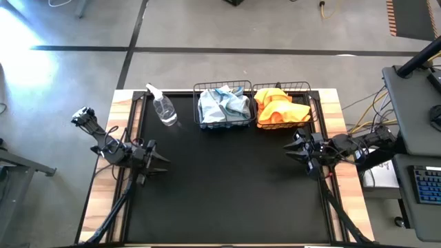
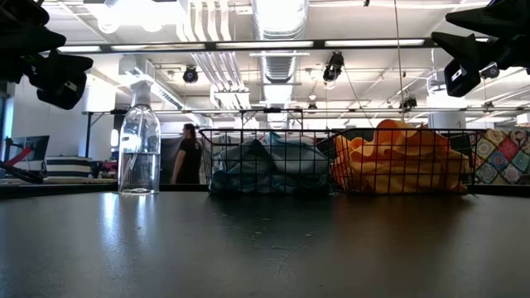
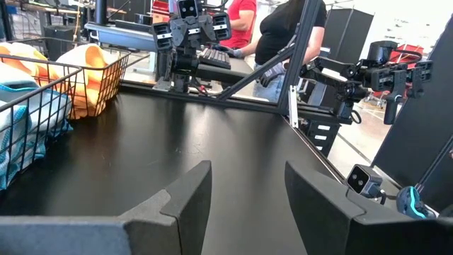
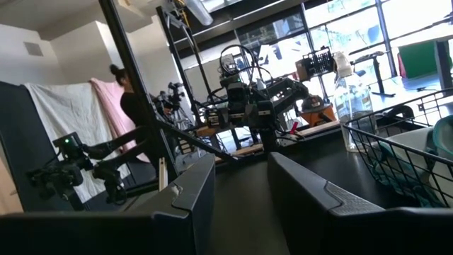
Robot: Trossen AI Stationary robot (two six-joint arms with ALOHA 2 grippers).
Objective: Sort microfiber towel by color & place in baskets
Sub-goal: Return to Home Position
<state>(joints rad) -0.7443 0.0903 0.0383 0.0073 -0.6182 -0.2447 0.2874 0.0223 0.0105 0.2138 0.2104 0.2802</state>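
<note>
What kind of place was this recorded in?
Probably a robotics lab or workshop: exposed ceiling ducts, a bare concrete floor, and a workstation keyboard beside the table.

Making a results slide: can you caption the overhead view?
Blue-grey towels in the left basket, orange towels in the right basket; left gripper and right gripper open and empty.

Grey concrete floor [image 1: 207, 69], exposed ceiling ducts [image 2: 277, 21] overhead, bright windows [image 4: 354, 28] beyond.
</note>
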